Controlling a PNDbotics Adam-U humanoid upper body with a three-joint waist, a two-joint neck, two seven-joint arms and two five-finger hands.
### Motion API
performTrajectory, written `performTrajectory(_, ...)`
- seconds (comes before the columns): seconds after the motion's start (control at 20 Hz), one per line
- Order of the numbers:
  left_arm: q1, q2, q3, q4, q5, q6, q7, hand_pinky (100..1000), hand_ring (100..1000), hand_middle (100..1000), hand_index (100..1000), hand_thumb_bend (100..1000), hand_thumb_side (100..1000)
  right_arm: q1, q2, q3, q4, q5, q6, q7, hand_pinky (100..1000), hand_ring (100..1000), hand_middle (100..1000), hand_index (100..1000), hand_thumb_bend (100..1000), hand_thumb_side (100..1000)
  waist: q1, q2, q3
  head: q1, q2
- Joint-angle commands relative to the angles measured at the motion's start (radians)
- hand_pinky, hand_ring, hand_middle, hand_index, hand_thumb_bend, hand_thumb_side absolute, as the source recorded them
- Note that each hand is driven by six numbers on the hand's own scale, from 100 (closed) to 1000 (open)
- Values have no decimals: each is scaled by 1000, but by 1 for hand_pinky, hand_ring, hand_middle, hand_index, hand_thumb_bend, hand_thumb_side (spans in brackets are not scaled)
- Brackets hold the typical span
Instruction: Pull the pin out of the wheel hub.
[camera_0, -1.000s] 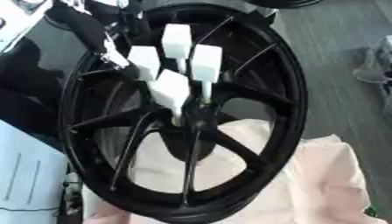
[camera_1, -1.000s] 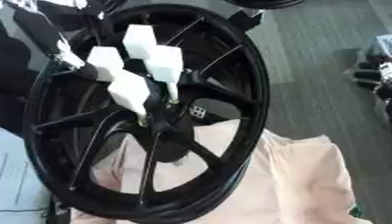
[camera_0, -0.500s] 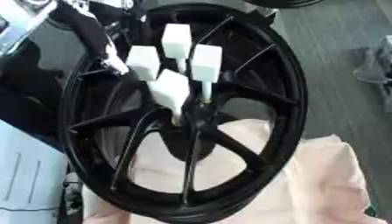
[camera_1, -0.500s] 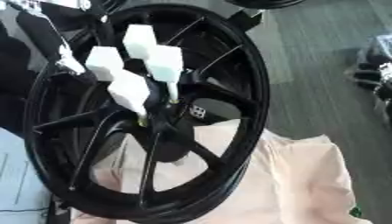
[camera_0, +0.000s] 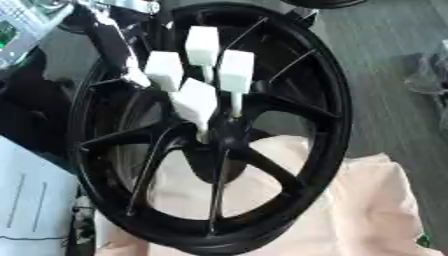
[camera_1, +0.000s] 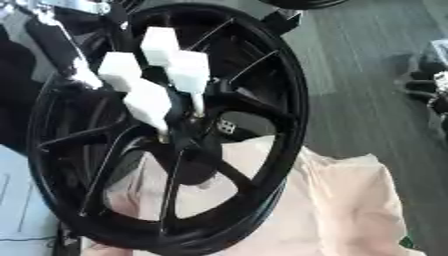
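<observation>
Black multi-spoke wheel (camera_0: 324, 125) lies nearly flat, filling most of both eye views. Its lower rim sits against a pale pink cloth (camera_0: 367, 210) that spreads to the wheel's lower right. The hub (camera_0: 214, 142) lies at the wheel's centre, where the spokes meet.

Four white pins with blocky square heads stand out from the hub toward the camera. One pin (camera_0: 196, 102) is nearest, its head largest, its thin shaft running down into the hub. A second pin (camera_0: 235, 72) is just right of it, shaft also reaching the hub. A third (camera_0: 202, 46) is above these, toward the wheel's upper rim. A fourth (camera_0: 164, 70) is to the left of the second. Heads sit close together, some overlapping in view; cannot tell whether they touch.

Left hand (camera_0: 131, 75) comes in from the upper left of the wheel on a dark arm with silver parts at the top edge. Only a pale tip shows, just beside the fourth pin's head, over the spokes left of the hub. Contact with the pin cannot be told, nor whether the fingers are released or clenched.

Grey floor to the right of the wheel. A white sheet (camera_0: 31, 200) lies at the wheel's lower left.
</observation>
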Motion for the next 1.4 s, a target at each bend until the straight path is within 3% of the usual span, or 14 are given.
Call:
performTrajectory(0.05,-13,17,9,-7,-15,18,1,735,634,529,559,443,100,-8,-33,-2,-11,7,1,1,785,751,705,786,100,704,-5,-27,-2,5,2)
performTrajectory(0.3,-12,19,36,-31,-2,74,1,703,602,477,426,411,100,-7,-33,-2,-11,9,2,1,785,751,705,786,100,705,-5,-27,-2,6,4)
performTrajectory(0.5,-6,37,63,-75,33,112,1,696,593,461,377,426,100,-7,-34,-1,-11,10,3,2,785,751,706,786,100,705,-4,-27,-2,5,7)
performTrajectory(0.9,37,149,227,-212,95,157,1,695,584,446,342,423,100,-3,-36,-5,-12,9,3,-4,784,751,705,786,100,705,-3,-27,6,-2,10)
performTrajectory(1.05,116,235,342,-265,126,180,34,691,585,450,340,387,100,-1,-37,-10,-15,8,2,-9,784,750,705,786,100,704,-1,-24,14,-12,9)
performTrajectory(1.4,435,392,572,-312,202,243,221,682,577,442,337,323,100,6,-40,-23,-21,9,-2,-21,784,750,705,786,100,700,1,-15,24,-37,-9)
